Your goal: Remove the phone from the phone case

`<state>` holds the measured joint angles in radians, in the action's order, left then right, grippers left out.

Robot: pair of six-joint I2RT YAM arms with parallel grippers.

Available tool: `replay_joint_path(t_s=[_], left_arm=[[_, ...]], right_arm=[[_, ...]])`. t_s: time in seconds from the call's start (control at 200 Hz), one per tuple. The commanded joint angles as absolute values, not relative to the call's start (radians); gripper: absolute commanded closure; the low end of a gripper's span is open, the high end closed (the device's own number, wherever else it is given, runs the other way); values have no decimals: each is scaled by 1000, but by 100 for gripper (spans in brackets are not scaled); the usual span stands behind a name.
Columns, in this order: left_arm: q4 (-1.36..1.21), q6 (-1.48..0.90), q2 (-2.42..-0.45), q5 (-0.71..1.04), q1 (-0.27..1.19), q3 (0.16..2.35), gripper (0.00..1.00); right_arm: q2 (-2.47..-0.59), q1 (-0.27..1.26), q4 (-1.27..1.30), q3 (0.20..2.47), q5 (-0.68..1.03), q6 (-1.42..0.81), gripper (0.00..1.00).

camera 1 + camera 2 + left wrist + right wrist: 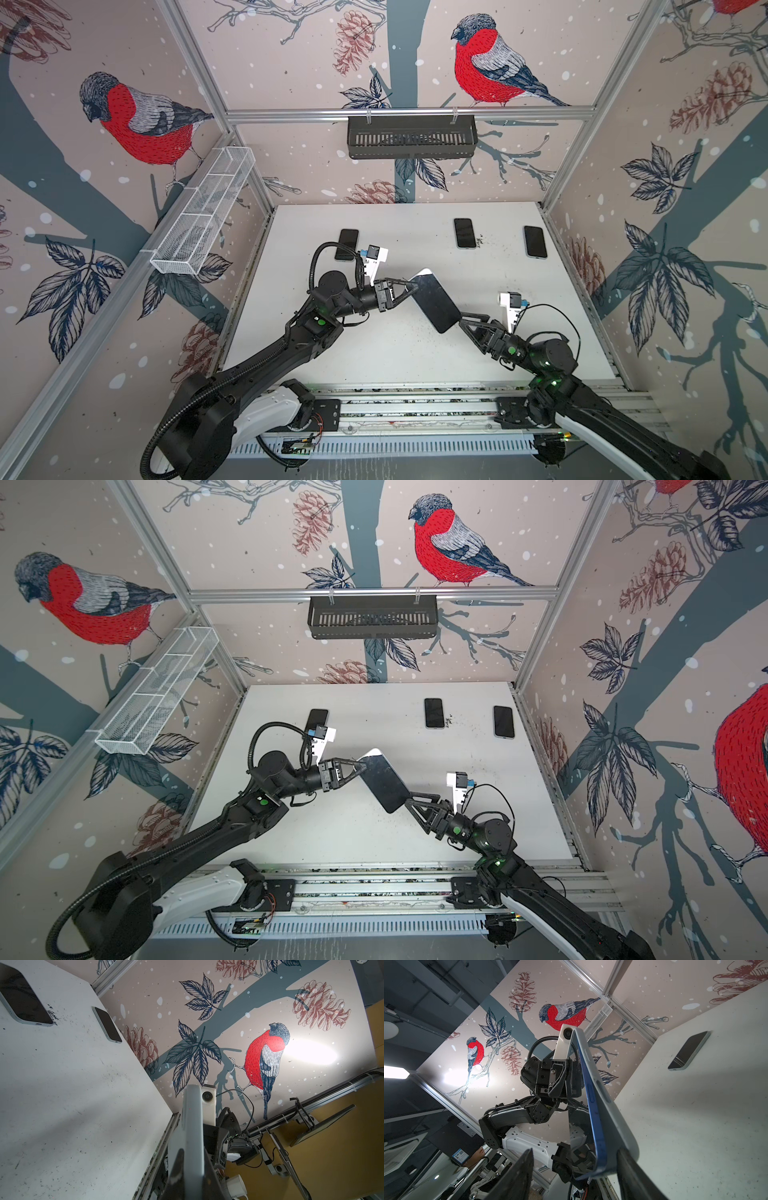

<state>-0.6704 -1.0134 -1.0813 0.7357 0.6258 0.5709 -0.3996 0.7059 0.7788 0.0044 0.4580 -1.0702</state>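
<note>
My left hand (pixel 414 286) clamps one corner of the phone case (pixel 420 274), phone (pixel 436 301) partly out, above the desk (pixel 395 357); my right hand (pixel 460 322) stands open around the case's opposite end.

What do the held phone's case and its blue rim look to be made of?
The phone case looks like soft plastic or silicone: pale grey, matte, with a moulded button shape and no sharp glare. The phone has a smooth blue rim, probably coated metal, though plastic is possible, and a dark glossy face, likely glass.
</note>
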Motion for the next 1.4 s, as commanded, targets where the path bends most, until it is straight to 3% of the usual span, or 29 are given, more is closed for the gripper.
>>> replay_joint_path(t_s=[0.0, 1.396], left_arm=[[-774, -1020, -1075, 738, 625, 584, 100], [-827, -1049, -1088, 749, 624, 590, 100]], right_arm=[[-373, 708, 742, -115, 446, -1069, 35], [-417, 707, 782, -131, 430, -1064, 37]])
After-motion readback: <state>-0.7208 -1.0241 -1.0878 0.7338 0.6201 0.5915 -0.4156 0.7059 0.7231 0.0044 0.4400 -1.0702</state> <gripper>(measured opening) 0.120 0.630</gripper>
